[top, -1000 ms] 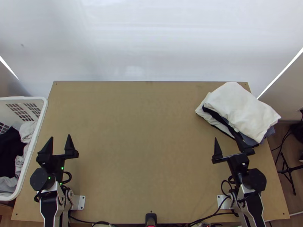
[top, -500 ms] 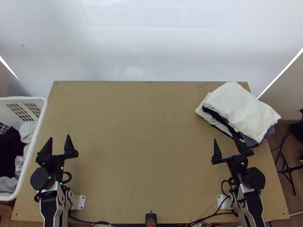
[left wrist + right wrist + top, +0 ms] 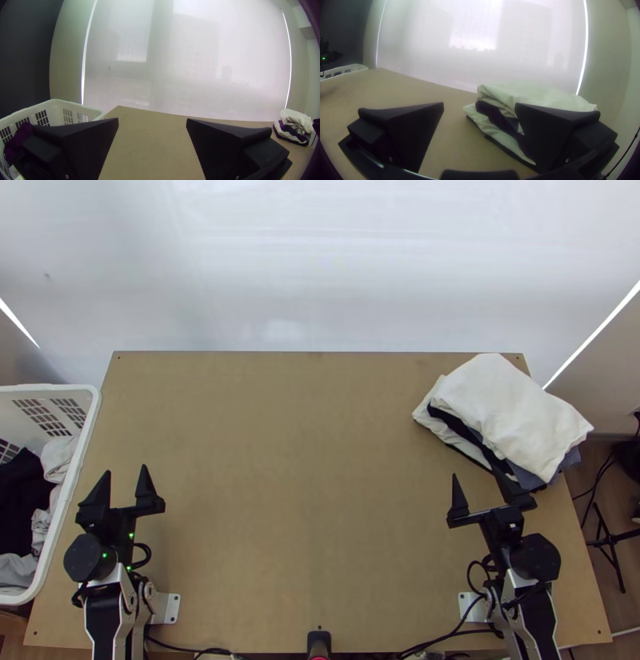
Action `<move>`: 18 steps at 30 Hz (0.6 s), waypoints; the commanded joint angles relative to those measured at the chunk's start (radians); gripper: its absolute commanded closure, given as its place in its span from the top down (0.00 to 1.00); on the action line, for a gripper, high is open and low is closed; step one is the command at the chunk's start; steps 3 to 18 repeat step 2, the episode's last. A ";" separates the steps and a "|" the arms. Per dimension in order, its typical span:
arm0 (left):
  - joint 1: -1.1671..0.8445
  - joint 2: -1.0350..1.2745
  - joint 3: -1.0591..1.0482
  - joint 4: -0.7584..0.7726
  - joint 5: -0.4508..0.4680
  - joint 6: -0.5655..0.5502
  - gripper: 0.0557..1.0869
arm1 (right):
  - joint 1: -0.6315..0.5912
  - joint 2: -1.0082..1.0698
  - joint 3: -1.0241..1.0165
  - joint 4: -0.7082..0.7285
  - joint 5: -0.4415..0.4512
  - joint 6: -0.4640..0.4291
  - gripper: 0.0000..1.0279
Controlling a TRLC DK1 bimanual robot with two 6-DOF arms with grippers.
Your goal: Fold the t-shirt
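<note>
My left gripper (image 3: pixel 127 481) stands open over the table's left side, beside the basket. In the left wrist view the left gripper (image 3: pixel 152 120) has nothing between its fingers. At the right, my right gripper (image 3: pixel 475 480) is open near the lower edge of a stack of folded cloth, with a white cloth (image 3: pixel 508 412) on top. In the right wrist view the right gripper (image 3: pixel 479 104) has its fingers wide apart, one in front of the stack, where dark and white layers (image 3: pixel 500 118) show. I cannot tell which piece is a t-shirt.
A white basket (image 3: pixel 90 420) with dark cloth (image 3: pixel 22 504) and pale cloth (image 3: pixel 58 458) stands off the table's left edge. Bare wooden table (image 3: pixel 304 476) lies between the arms. Cables run along the near edge.
The right gripper has not shifted sideways since a second ago. The cloth stack and the basket stay as they were.
</note>
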 commanded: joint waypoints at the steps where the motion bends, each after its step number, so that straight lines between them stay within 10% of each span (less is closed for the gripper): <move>1: 0.001 0.000 0.000 -0.004 0.001 0.001 0.96 | 0.000 0.000 0.000 -0.002 -0.003 0.001 0.96; 18: 0.001 0.000 0.000 -0.004 0.001 0.001 0.96 | 0.000 0.000 0.000 -0.002 -0.003 0.001 0.96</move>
